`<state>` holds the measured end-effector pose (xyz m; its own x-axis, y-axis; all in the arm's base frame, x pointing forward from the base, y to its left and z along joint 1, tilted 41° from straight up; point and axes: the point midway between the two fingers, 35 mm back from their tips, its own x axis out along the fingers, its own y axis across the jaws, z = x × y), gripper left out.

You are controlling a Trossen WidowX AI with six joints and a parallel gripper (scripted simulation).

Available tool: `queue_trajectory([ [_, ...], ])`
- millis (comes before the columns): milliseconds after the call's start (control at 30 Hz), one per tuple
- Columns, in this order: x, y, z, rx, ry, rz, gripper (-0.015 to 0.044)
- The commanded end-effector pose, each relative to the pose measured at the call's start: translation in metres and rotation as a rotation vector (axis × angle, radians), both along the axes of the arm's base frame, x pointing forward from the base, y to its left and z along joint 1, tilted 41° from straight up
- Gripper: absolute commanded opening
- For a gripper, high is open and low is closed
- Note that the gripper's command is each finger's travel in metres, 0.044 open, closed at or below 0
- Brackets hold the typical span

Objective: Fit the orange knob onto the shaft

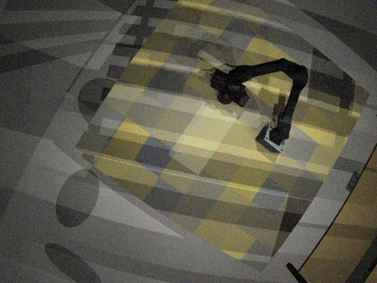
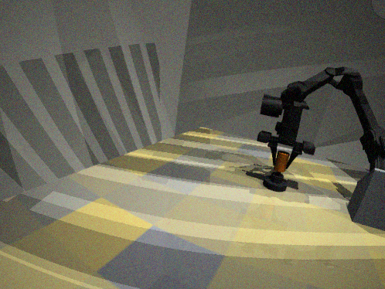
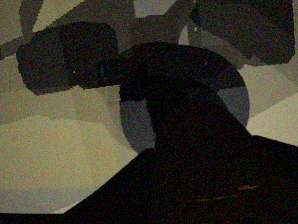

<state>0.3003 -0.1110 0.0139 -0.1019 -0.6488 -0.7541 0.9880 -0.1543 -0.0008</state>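
Observation:
The orange knob [image 2: 282, 161] is held between the fingers of my gripper [image 2: 281, 167], leaning slightly in the exterior view. A bit of orange from the knob [image 1: 226, 97] shows in the top view. My gripper is shut on it. The dark round pedestal [image 2: 275, 186] [image 3: 136, 125] stands directly below the knob. The knob's lower end is at the dark top of the shaft, with the pedestal's wide base lower down. Whether the shaft has entered the hole cannot be told. The shaft's flat side and the knob's hole are hidden.
The arm's base [image 1: 269, 141] [image 2: 369, 201] stands to the right of the pedestal in the top and exterior views. The patchwork table top [image 1: 197, 140] [image 2: 162, 251] carries bands of light and shadow. The wrist view is very dark.

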Motion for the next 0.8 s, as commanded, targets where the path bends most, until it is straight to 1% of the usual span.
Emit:
queue_trajectory([
  [0, -0.0001, -0.0003, 0.0003, -0.002, -0.007, -0.002, 0.0000],
  [400, 0.0017, 0.0009, 0.0031, -0.002, -0.007, -0.002, 0.0000],
  [500, 0.0018, 0.0010, 0.0032, -0.008, -0.042, -0.043, 0.0000],
  [633, 0.0032, 0.0007, 0.0030, -0.022, -0.136, -0.152, 0.0000],
  [767, 0.0026, 0.0001, 0.0016, -0.023, -0.143, -0.160, 0.0000],
])
